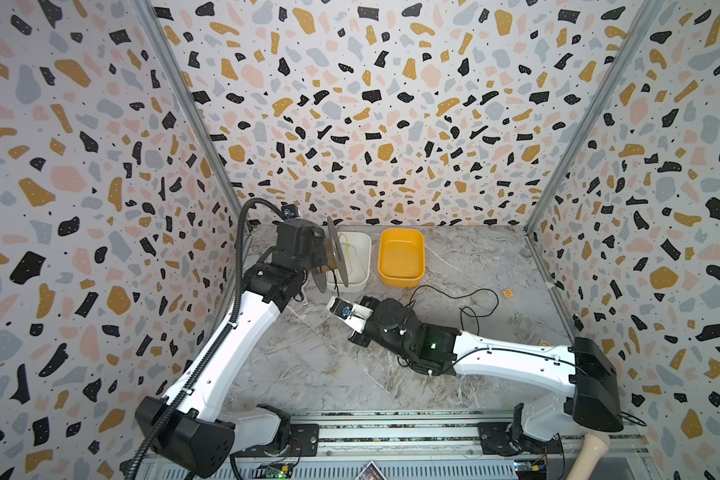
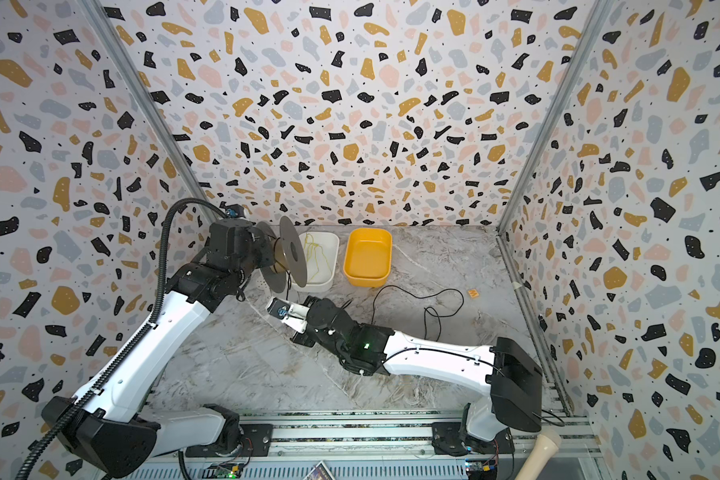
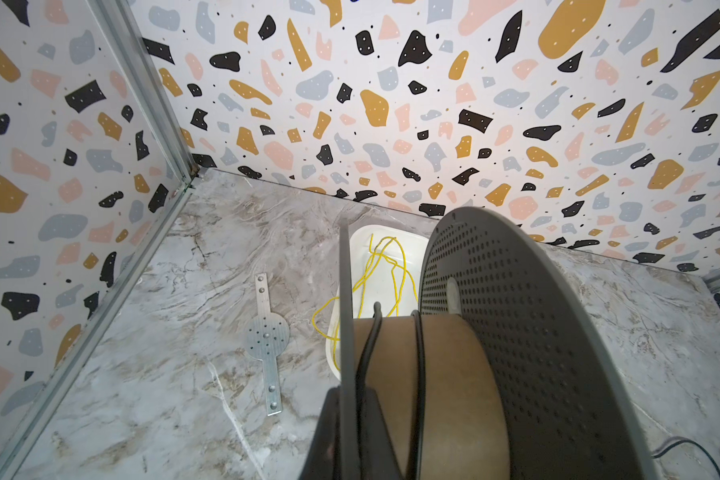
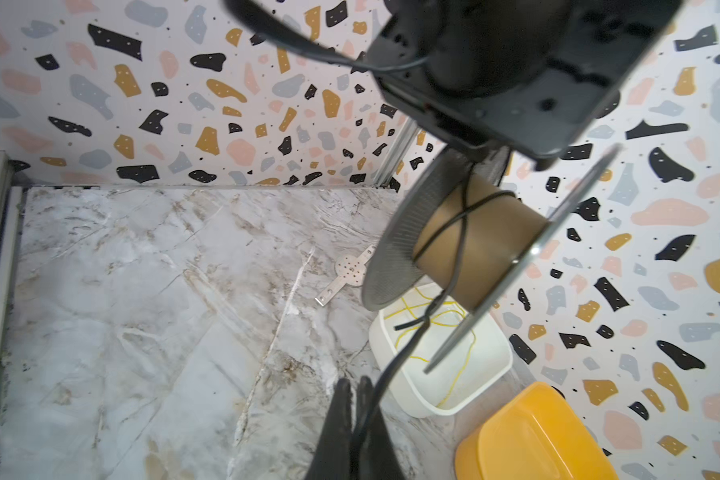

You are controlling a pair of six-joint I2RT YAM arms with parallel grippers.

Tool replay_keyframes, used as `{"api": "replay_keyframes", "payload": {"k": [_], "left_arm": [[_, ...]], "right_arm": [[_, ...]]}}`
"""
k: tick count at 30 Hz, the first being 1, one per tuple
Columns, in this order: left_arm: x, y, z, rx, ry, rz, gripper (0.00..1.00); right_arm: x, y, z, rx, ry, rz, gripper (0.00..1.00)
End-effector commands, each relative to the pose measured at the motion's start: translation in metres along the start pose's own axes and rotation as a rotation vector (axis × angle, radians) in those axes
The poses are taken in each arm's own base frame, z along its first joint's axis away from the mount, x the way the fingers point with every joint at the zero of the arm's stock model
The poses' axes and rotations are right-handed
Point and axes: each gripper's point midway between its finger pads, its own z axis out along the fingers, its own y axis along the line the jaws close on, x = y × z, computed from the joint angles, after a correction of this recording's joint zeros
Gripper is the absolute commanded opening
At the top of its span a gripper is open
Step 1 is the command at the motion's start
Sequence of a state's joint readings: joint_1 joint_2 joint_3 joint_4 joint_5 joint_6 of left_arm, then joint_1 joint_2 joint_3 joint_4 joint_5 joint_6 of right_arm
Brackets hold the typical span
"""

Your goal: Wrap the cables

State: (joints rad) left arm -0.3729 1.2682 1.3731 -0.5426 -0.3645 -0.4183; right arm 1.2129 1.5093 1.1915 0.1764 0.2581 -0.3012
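Observation:
A spool (image 1: 334, 257) with grey flanges and a brown cardboard core (image 4: 481, 245) hangs above the table's back left. My left gripper (image 3: 350, 419) is shut on one flange (image 3: 347, 291) of it. The black cable (image 4: 395, 365) has a couple of turns crossed round the core (image 3: 449, 374). From there it drops to my right gripper (image 4: 355, 386), which is shut on it below the spool. The rest of the cable (image 1: 476, 297) lies in loose loops on the table behind the right arm, seen in both top views (image 2: 441, 299).
A white tray (image 1: 358, 286) with a thin yellow cord (image 3: 385, 266) stands just beyond the spool. An orange tub (image 1: 400, 281) sits to its right. A flat metal plate (image 3: 267, 336) lies near the back left corner. A small orange scrap (image 1: 507, 293) lies at the right.

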Motion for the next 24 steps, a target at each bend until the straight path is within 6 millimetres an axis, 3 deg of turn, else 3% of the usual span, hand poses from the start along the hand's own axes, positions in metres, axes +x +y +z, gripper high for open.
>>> {"api": "replay_keyframes", "payload": {"k": [1, 12, 24], "left_arm": [[-0.046, -0.008, -0.02, -0.004, -0.17, 0.017, 0.0], [-0.01, -0.026, -0.024, -0.006, -0.121, 0.179, 0.0], [0.007, -0.038, -0.037, 0.021, -0.102, 0.336, 0.0]], "right_arm": [[-0.037, -0.029, -0.02, -0.007, -0.078, 0.041, 0.0], [-0.044, -0.101, -0.016, 0.124, 0.001, 0.093, 0.02], [-0.026, -0.184, 0.01, 0.299, 0.107, 0.199, 0.05]]}}
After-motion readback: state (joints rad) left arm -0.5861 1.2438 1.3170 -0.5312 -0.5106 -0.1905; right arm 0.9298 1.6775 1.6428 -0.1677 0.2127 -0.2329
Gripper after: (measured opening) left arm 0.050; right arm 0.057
